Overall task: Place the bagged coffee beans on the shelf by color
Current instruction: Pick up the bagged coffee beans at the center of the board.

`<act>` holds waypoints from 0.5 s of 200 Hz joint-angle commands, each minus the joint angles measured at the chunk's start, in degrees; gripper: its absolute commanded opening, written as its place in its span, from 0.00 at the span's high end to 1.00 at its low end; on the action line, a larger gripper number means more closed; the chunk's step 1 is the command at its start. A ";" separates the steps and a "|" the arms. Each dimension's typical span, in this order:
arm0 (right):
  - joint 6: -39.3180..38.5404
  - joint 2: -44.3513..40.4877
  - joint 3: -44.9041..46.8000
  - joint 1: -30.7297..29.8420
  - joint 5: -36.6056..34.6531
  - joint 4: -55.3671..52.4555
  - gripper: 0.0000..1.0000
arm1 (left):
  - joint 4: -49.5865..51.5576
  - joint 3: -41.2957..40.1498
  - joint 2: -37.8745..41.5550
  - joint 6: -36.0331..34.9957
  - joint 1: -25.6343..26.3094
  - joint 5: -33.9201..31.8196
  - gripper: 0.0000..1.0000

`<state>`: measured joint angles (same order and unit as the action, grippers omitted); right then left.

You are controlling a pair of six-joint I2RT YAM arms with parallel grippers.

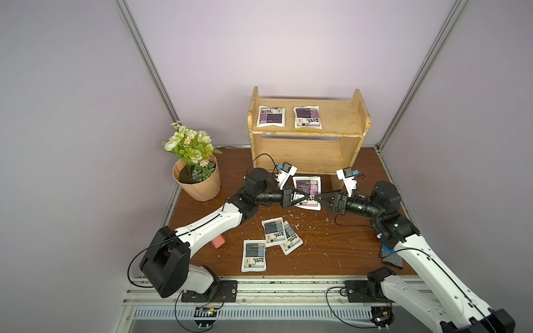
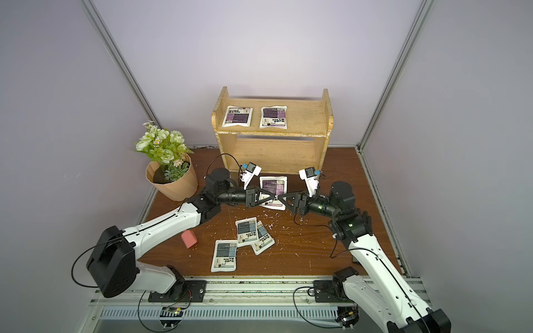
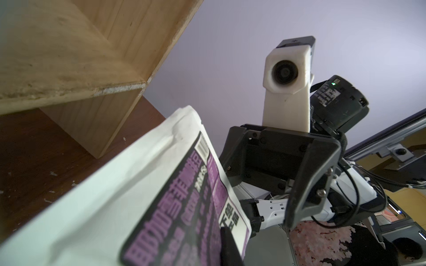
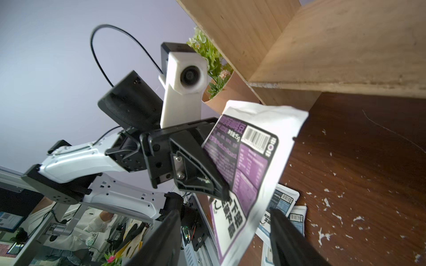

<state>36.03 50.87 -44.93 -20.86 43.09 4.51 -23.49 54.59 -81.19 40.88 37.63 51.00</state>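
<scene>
The held purple pouch (image 1: 308, 184) hangs tilted above the table (image 1: 340, 248), just in front of the shelf (image 1: 337, 119). The left gripper (image 1: 306, 199) reaches in level, pinched tight on the pouch's edge. The right gripper (image 1: 319, 198) faces it tip to tip, its fingers (image 4: 290, 239) spread wide either side of the same pouch. Three grey-blue pouches (image 1: 273, 232) lie partly overlapping nearer the arm bases. A pink block (image 1: 217, 241) sits under the left arm, and a flower pot (image 1: 199, 184) stands beyond it. Two purple pouches (image 1: 270, 116) lie side by side on the shelf's top tier.

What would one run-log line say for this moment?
left gripper: shut on purple coffee pouch | right gripper: open around it | shelf top tier: two purple pouches | table: three grey-blue pouches
</scene>
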 commanded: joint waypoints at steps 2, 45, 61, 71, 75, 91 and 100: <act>1.20 1.22 -2.91 0.21 2.00 4.18 0.40 | -9.59 1.25 1.12 5.74 -0.36 1.62 0.99; 4.94 2.23 -2.23 0.21 1.62 9.74 0.53 | -13.73 3.21 1.64 8.68 -0.53 -0.09 0.99; 6.18 2.37 -2.01 0.23 1.21 11.31 0.58 | -14.37 4.19 1.65 9.62 -0.53 -0.49 0.99; 6.87 2.39 -1.83 0.21 1.23 12.23 0.59 | -15.06 4.54 1.56 9.97 -0.62 -0.63 0.99; 7.01 2.40 -1.78 0.21 1.14 12.36 0.59 | -15.28 4.58 1.56 10.07 -0.58 -0.87 0.99; 7.30 2.23 -1.78 0.21 0.36 12.62 0.60 | -16.43 4.65 1.32 10.59 -0.79 -1.29 0.99; 7.38 2.15 -1.79 0.21 0.15 12.79 0.60 | -16.54 4.81 0.91 10.86 -0.93 -1.35 0.99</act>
<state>42.00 53.47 -46.33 -20.86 43.79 14.02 -34.89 57.41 -81.08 49.98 37.45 50.09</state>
